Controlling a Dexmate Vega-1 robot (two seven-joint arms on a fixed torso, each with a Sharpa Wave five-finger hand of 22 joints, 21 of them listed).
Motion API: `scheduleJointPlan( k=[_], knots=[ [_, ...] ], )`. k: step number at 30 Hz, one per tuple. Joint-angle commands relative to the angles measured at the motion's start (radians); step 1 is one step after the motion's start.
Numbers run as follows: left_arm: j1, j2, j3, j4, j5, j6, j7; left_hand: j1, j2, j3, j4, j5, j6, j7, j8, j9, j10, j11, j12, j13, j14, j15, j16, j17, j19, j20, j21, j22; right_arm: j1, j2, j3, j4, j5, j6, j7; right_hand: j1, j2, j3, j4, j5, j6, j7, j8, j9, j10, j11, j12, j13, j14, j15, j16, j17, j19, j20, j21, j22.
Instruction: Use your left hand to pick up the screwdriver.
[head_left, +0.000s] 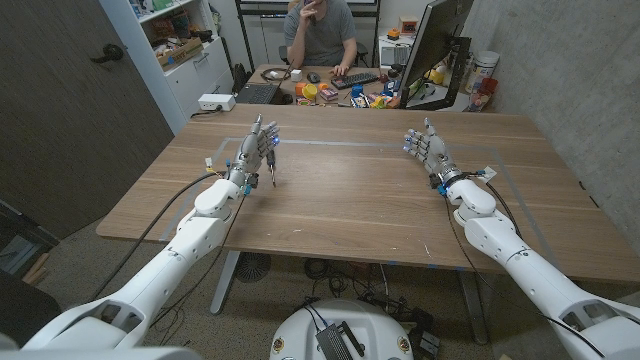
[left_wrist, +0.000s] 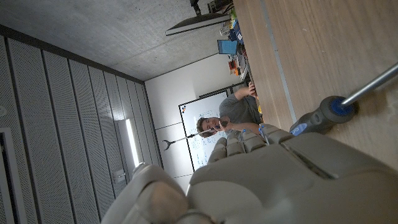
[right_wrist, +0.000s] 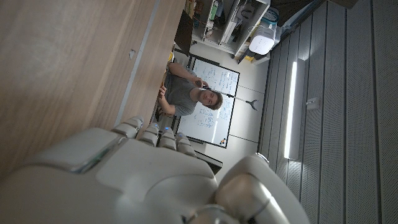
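- Far over on the left, a white shelf unit (head_left: 185, 45) stood against the wall, with a white power strip (head_left: 216, 101) lying just beyond the table's back left corner.
- The left hand (head_left: 256, 148) was raised over the left half of the wooden table (head_left: 350, 190), fingers pointing away from the robot.
- The screwdriver (head_left: 272, 163) lay on the table, not in that hand. Its dark handle with a blue band rested on the wood, and the thin metal shaft pointed back towards the robot just beside the hand's inner side.
- From the left wrist view, the screwdriver (left_wrist: 336, 107) handle showed at the fingers' edge, with the shaft reaching out along the wood.
- Behind the table, a person (head_left: 320, 35) in a grey shirt sat at a cluttered desk with a keyboard (head_left: 357, 79) and a monitor (head_left: 440, 50).
- The right hand (head_left: 428, 148) stood over the right half of the table, fingers up and slightly apart, holding nothing, well apart from the screwdriver.
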Motion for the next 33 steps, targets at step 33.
scheduleJointPlan(
  k=[33],
  knots=[
    [0.043,-0.193,-0.286,-0.657,1.161,0.851,-0.405,0.155,-0.052,0.027,-0.107,0.014,0.032,-0.010,0.018,0.004,0.038,-0.008,0.011,0.007,0.013,-0.070,0.004,-0.001,0.013,-0.009,0.005,-0.001,-0.016,0.301,0.363,0.021,-0.362,-0.116,0.234,0.000,0.018,-0.001,0.008,0.004,0.004,0.005,0.004,0.004,0.003,0.009,-0.003,0.003,0.000,0.000,0.000,0.002,0.009,0.001,-0.004,0.004]
  ],
)
